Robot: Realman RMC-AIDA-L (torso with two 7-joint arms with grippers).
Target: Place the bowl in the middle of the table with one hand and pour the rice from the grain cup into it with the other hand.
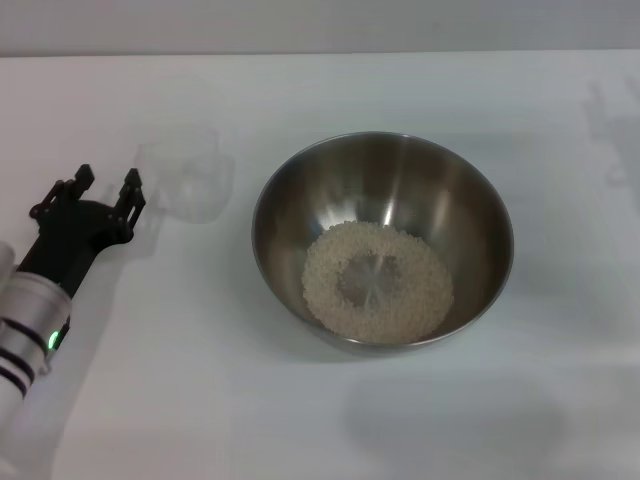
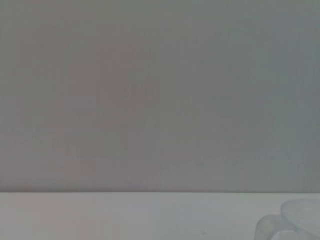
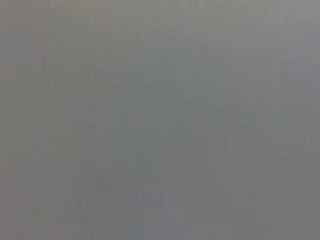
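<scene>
1. Sitting near the middle of the plain white flat table [image 1: 320, 410], the large round stainless-steel bowl [image 1: 290, 195] stands upright with its shiny brushed inside open to the head view.
2. The rice [image 1: 378, 283], small pale off-white grains, lies in the bottom of the bowl as a flat ring-shaped layer with a thinner patch at its centre where steel shows through.
3. The small translucent clear plastic grain cup [image 1: 188, 178] stands on the table to the left of the bowl, near it but apart from it. No grains can be made out inside it.
4. The left gripper [image 1: 104, 192], black, is at the left edge of the table. Its two fingers [image 1: 131, 192] are spread apart and hold nothing.
5. The cup lies just beyond and to the right of the fingertips, close to the nearer finger but with a gap, not between them.
6. In the left wrist view, part of the cup [image 2: 295, 222] shows at one corner, resting on the table [image 2: 125, 215].
7. The right gripper appears in no view.
</scene>
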